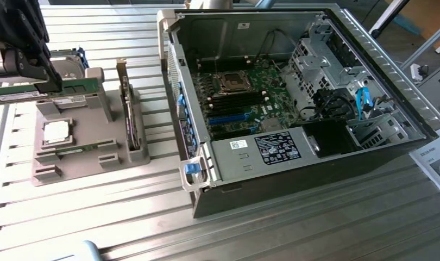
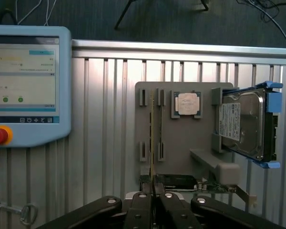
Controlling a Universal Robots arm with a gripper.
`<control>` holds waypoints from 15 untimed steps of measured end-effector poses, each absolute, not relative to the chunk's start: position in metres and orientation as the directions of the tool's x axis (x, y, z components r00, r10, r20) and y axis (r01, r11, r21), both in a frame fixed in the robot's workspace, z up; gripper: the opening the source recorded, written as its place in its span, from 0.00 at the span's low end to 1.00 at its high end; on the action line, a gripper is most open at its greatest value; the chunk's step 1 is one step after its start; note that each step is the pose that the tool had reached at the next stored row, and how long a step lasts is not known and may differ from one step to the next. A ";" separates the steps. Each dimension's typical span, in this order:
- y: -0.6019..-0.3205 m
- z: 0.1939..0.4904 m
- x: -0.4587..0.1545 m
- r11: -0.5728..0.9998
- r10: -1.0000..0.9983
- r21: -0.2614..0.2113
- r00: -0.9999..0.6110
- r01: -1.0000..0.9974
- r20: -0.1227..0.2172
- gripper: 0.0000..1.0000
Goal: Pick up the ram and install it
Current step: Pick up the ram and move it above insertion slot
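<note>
One stick, the ram, is up in the gripper. The jaws are closed flat on its two faces, and it hangs roughly level above the grey tray at the exterior view's left. It is well apart from the open computer case. In the wrist view it shows edge-on as a thin line running out from between the closed fingers.

To my eye, doing this step well comes down to the hold. The board is thin and long, and most of its length sticks out past the fingers, so any tilt or twist would show at the far end. I'd want it carried square, without jerks, high enough to clear whatever stands on the tray. The notched edge should be left free, not buried in the grip.

Plenty sits close by. A dark card with a metal bracket stands upright in the tray's slot, between the ram and the case, and looks the likeliest thing to catch. Beyond it the case's side wall rises well above the motherboard, and the long memory slots lie just beside the processor socket. On the tray a silver processor chip lies flat, and a hard drive in blue rails leans at one end. What looks like a second stick lies low in the tray. A control pendant rests on the ribbed table, off to one side.
</note>
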State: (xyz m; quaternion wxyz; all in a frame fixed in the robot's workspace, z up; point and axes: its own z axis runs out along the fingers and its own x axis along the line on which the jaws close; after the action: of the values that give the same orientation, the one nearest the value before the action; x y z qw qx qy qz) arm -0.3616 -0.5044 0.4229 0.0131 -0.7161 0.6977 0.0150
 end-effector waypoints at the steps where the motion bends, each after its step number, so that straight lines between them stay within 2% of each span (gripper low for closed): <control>1: -0.504 0.423 -0.360 -0.026 -0.999 0.002 0.026 -1.000 -0.040 0.13; 15: -0.504 0.423 -0.320 -0.026 -0.999 0.002 0.026 -1.000 -0.040 0.13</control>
State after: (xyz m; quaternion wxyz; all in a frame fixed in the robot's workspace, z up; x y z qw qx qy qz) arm -0.3201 -0.5044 0.4228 0.0130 -0.7161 0.6977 0.0150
